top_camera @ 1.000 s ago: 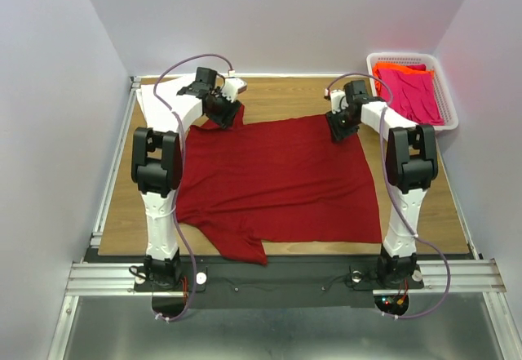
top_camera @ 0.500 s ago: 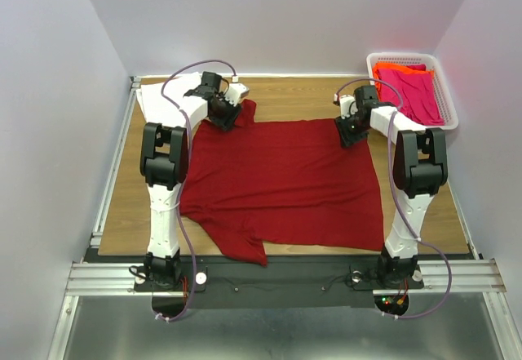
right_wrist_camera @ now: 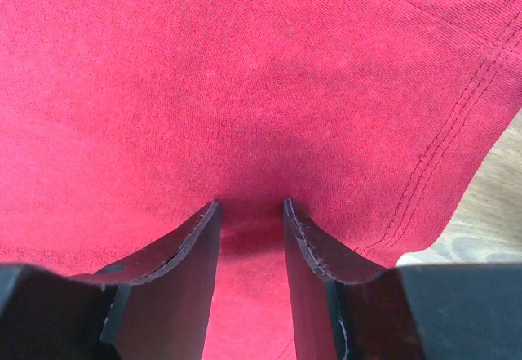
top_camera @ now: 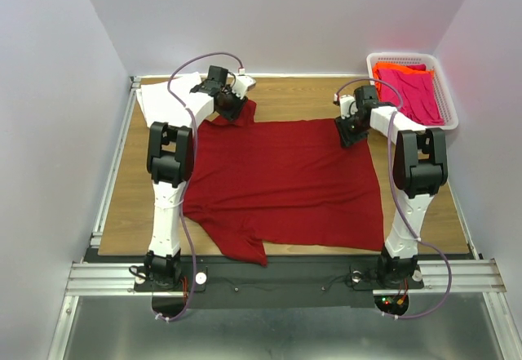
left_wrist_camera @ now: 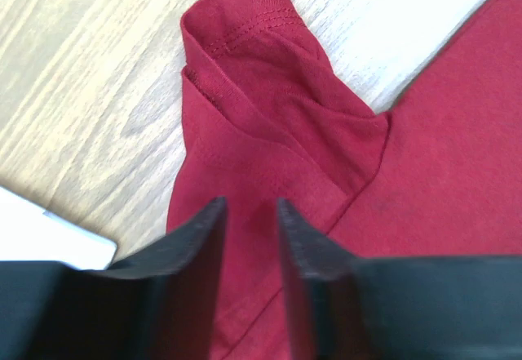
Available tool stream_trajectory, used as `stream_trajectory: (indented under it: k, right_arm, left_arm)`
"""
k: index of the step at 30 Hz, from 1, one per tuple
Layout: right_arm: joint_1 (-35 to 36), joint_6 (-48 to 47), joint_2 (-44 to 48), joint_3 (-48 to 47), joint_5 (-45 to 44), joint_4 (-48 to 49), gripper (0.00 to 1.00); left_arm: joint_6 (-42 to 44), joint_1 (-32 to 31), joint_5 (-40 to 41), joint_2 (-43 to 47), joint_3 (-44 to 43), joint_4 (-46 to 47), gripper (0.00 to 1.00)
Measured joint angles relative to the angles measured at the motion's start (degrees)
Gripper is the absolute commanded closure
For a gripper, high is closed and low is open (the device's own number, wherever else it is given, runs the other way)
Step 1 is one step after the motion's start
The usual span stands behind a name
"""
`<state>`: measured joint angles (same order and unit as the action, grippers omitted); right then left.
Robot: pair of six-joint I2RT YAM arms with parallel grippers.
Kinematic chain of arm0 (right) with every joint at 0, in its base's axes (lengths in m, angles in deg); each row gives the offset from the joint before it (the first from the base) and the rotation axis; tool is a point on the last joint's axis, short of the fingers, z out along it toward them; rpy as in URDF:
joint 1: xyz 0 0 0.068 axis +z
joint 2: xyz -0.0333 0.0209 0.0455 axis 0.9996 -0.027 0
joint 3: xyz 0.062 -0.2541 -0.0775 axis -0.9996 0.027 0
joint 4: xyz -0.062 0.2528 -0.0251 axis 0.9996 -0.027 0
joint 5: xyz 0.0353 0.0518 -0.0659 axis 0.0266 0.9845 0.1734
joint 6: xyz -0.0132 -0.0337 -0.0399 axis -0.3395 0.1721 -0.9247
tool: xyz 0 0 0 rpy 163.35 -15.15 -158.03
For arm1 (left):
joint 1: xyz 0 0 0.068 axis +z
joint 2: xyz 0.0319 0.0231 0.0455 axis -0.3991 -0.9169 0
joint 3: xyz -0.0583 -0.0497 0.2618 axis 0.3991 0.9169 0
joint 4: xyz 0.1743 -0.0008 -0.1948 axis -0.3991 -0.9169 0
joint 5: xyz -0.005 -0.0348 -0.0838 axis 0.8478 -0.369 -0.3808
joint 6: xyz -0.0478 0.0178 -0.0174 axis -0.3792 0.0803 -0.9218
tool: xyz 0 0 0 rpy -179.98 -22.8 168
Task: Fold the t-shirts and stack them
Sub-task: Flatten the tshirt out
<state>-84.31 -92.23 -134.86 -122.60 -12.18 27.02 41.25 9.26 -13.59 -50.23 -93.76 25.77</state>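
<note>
The counter (top_camera: 277,91) was covered across its middle by the red shirt (top_camera: 285,180), which was spread nearly flat. One sleeve was drawn out to the near edge and the other was bunched toward the far left. A white lattice basket (top_camera: 451,115) was set at the far right corner. It was filled by a pink shirt (top_camera: 416,91), and an orange shirt (top_camera: 391,68) was seen at its far rim. A white shirt (top_camera: 159,99) was laid at the far left corner, just beside the left arm.

The left hand (top_camera: 232,108) was lowered onto the far sleeve of the red shirt. In the left wrist view that hand (left_wrist_camera: 249,213) was seen drawn narrow, with its fingers parted over the red shirt (left_wrist_camera: 269,115). The sleeve's stitched hem was doubled over on the bare wood beyond them.

The right hand (top_camera: 351,131) was set on the shirt's far right corner. In the right wrist view this hand (right_wrist_camera: 251,209) was likewise drawn narrow, and red cloth (right_wrist_camera: 245,74) was nipped between the fingers (right_wrist_camera: 192,246). The double-stitched hem was seen just to the right.
</note>
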Motion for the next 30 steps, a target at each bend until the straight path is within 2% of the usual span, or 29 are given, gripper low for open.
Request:
stream_trajectory:
  k: [7, 13, 14, 19, 21, 24, 30]
  right_arm:
    - [0.0, 0.0, 0.0, 0.0, 0.0, 0.0, 0.57]
    - [0.0, -0.1, 0.0, 0.0, 0.0, 0.0, 0.57]
    - [0.0, -0.1, 0.0, 0.0, 0.0, 0.0, 0.57]
    - [0.0, -0.2, 0.0, 0.0, 0.0, 0.0, 0.57]
    - [0.0, -0.2, 0.0, 0.0, -0.1, 0.0, 0.58]
    - [0.0, -0.2, 0.0, 0.0, -0.1, 0.0, 0.58]
    - [0.0, -0.2, -0.1, -0.1, -0.2, -0.1, 0.58]
  left_arm:
    - [0.6, 0.0, -2.0, -1.0, -0.2, -2.4, 0.42]
    - [1.0, 0.0, -3.5, -1.0, -0.2, -3.3, 0.45]
    - [1.1, 0.0, -3.7, -1.0, -0.2, -3.3, 0.47]
    - [1.3, 0.0, -3.6, -1.0, -0.2, -3.6, 0.73]
    - [1.5, 0.0, -3.3, -1.0, -0.2, -3.7, 0.80]
    - [1.9, 0.0, -2.5, -1.0, -0.2, -3.7, 1.00]
    - [2.3, 0.2, -1.6, -1.0, -0.5, -3.5, 1.00]
